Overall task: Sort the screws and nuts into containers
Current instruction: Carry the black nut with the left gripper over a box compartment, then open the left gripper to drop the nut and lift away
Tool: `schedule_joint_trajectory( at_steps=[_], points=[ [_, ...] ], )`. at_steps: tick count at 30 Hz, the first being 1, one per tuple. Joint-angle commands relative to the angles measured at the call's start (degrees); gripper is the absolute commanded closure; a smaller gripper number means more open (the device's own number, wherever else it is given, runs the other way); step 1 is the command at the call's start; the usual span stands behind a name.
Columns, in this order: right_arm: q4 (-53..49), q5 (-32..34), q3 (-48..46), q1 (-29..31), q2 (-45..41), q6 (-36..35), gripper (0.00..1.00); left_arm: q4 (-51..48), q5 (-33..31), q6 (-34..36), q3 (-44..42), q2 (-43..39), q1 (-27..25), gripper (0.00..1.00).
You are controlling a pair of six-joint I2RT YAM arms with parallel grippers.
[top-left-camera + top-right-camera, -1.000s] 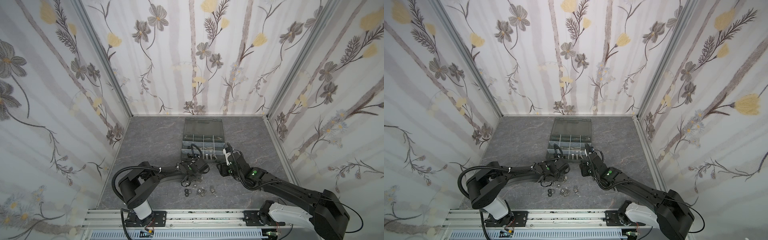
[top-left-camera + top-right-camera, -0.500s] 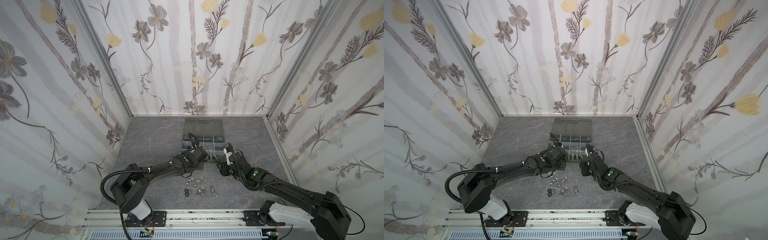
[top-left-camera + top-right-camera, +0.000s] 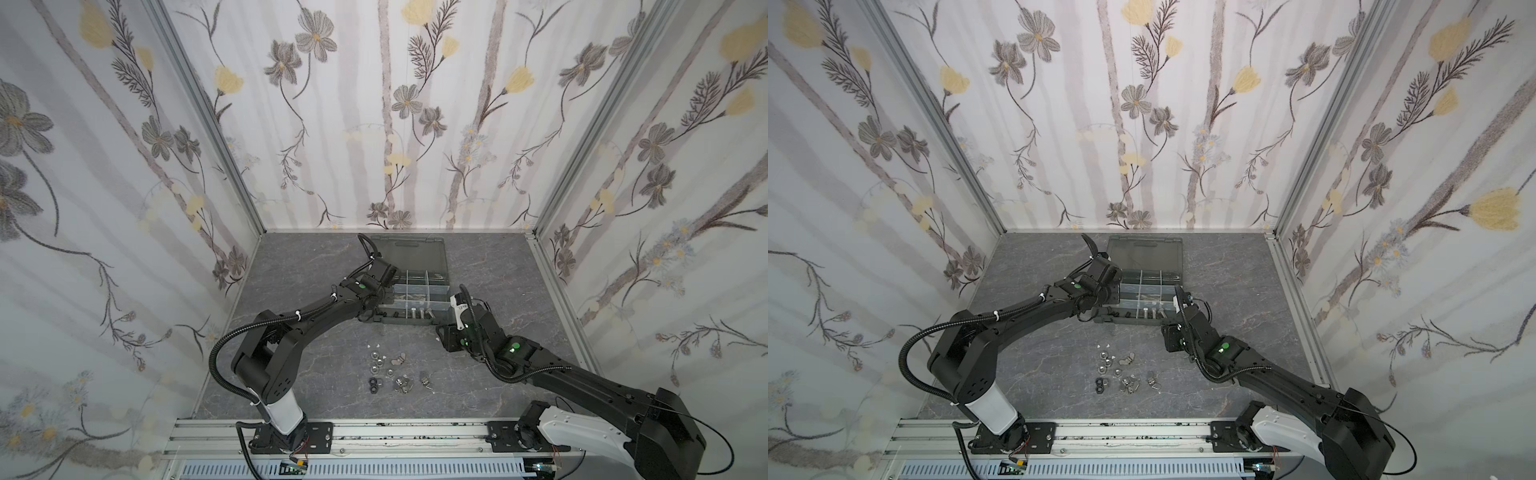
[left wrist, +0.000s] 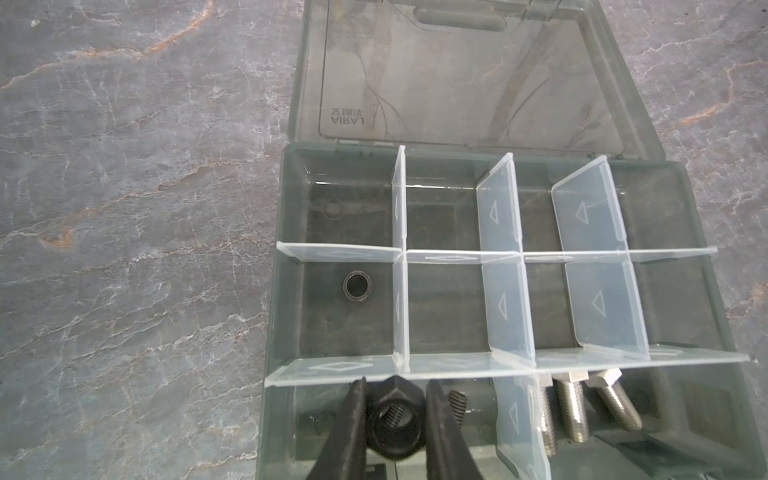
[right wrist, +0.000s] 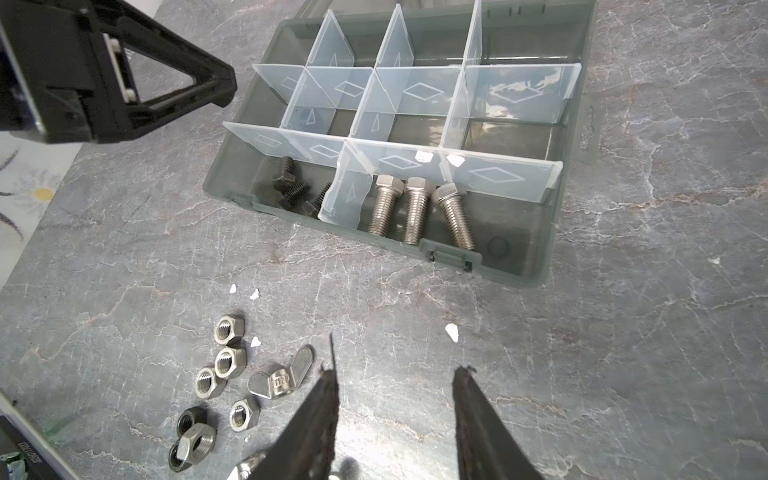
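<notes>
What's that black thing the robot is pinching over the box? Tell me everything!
It's a black nut, six-sided, dark metal by its look, with a round hole through the middle. The left gripper has its jaws shut on two opposite sides. It is held over the organiser case, above the cell where black screws lie; one shows through the hole. Nothing else seems to touch it.

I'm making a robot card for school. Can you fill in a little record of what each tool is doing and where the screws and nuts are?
Left tool: shut on a black hex nut, above the dark grey plastic organiser case
Right tool: open, empty, over the grey table
Inside the case: three silver hex-head bolts in one cell, black screws in the next, one black ring nut in another
Loose on the table: silver hex nuts, silver wing nuts, black nuts
</notes>
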Motion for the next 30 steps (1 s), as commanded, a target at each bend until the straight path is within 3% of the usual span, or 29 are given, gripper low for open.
schedule_joint_trajectory(
  at_steps=[1,18,30],
  points=[
    [-0.1,1.6,-0.2,0.0,-0.8,0.8,0.54,0.2,1.2,1.9,1.7,2.1,2.1,0.81],
    [-0.2,1.1,-0.9,0.0,-1.6,1.0,0.54,0.3,3.5,2.2,7.7,9.2,5.7,0.79],
    [-0.7,1.3,-0.7,0.0,-2.0,1.0,0.54,0.3,4.5,1.5,7.6,7.7,5.8,0.62]
  ],
)
